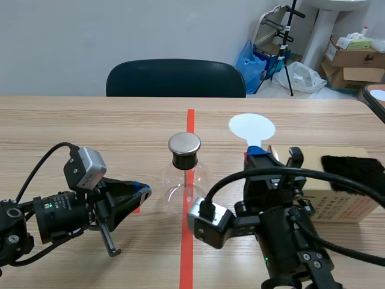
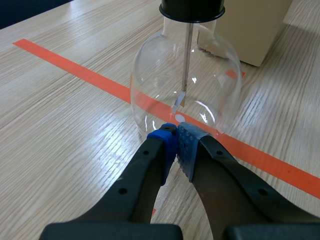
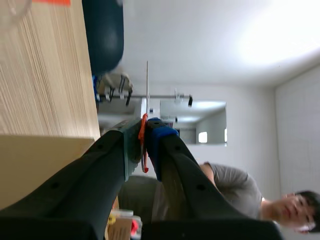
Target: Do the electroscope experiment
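Note:
The electroscope (image 1: 184,171) is a clear glass flask with a black stopper and a round metal cap, standing on the red tape line mid-table. In the left wrist view the flask (image 2: 150,85) shows a thin rod with small foil leaves (image 2: 181,99) inside. My left gripper (image 1: 143,191) is shut on nothing, its tips (image 2: 176,134) just short of the flask's base. My right gripper (image 1: 257,153), right of the flask, is shut on the handle of a white round disc (image 1: 252,127). The right wrist view shows that disc (image 3: 147,85) edge-on between the fingers (image 3: 145,129).
A cardboard box (image 1: 337,198) with a black furry cloth (image 1: 352,166) on top sits to the right, close behind my right arm. A dark chair (image 1: 175,78) stands at the table's far edge. A person (image 3: 235,190) appears in the right wrist view.

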You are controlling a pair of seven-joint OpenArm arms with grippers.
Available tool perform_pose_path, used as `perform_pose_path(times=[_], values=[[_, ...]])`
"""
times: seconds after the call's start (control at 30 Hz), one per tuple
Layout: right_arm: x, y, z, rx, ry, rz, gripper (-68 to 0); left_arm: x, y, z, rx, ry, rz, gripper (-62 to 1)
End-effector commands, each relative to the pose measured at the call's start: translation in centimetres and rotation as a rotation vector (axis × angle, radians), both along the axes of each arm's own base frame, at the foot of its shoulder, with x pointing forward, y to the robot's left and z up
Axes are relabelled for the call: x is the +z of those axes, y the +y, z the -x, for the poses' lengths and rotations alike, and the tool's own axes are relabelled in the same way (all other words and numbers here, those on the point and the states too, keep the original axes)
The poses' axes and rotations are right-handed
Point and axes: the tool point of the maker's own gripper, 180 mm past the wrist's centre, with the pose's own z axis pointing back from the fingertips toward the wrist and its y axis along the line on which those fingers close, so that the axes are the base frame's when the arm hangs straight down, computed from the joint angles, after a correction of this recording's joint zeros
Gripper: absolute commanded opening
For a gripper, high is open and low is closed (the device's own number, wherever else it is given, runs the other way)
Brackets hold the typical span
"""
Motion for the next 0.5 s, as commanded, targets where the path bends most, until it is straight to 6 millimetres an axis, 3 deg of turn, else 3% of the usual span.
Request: perform_pose_path(times=[0.0, 0.47], values=[[1.6, 0.3, -0.5, 0.028, -0.053, -0.008, -65.8, 1.2, -0.6, -0.3, -0.005, -0.028, 0.038, -57.7], [1.4, 5.6, 2.1, 0.357, -0.052, 0.015, -65.8, 1.2, -0.6, -0.3, -0.005, -0.028, 0.038, -57.7]])
